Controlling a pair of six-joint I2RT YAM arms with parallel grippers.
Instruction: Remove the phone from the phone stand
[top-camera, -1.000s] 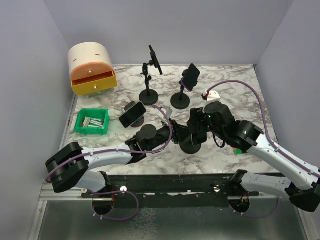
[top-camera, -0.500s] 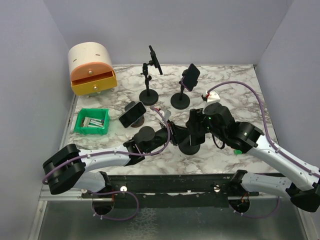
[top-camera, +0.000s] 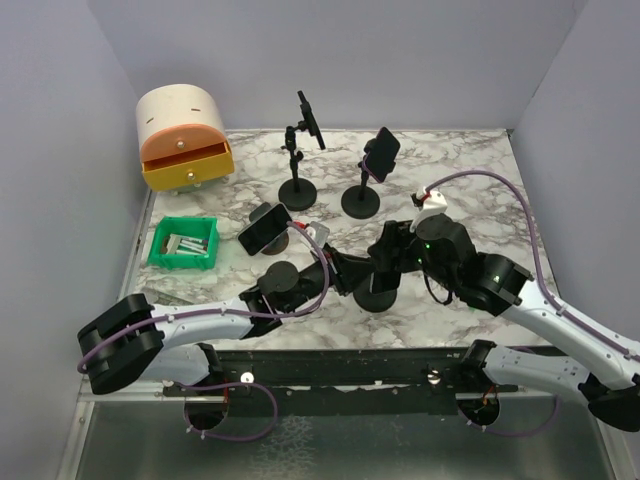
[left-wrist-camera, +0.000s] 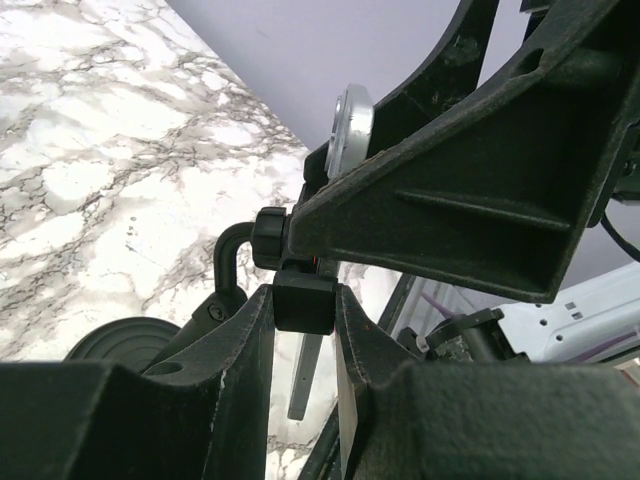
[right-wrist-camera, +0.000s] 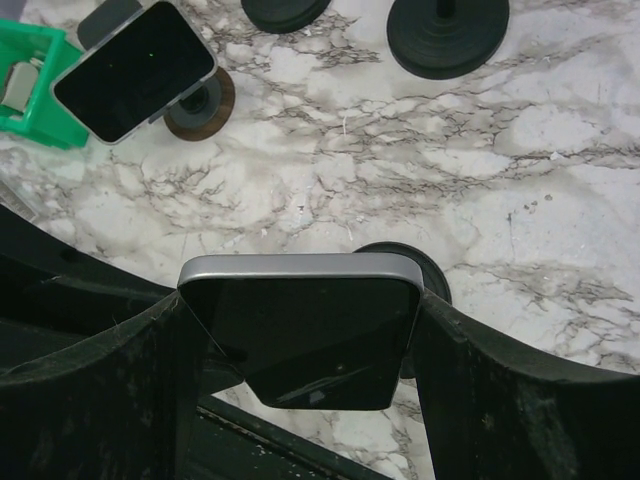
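Right wrist view: my right gripper (right-wrist-camera: 305, 300) is spread wide, with the phone (right-wrist-camera: 300, 340) caught between its fingers. Both side edges press against them and the screen is dark. The phone sits directly above the round base (right-wrist-camera: 428, 275) of the phone stand (left-wrist-camera: 232, 262), clear of the marble table (right-wrist-camera: 560, 200). My left gripper (left-wrist-camera: 303, 285) is nearly closed, pinching the stand's small black joint block (left-wrist-camera: 303, 310) above that base. A second phone (right-wrist-camera: 135, 70) rests on another stand, well beyond the base and to its left.
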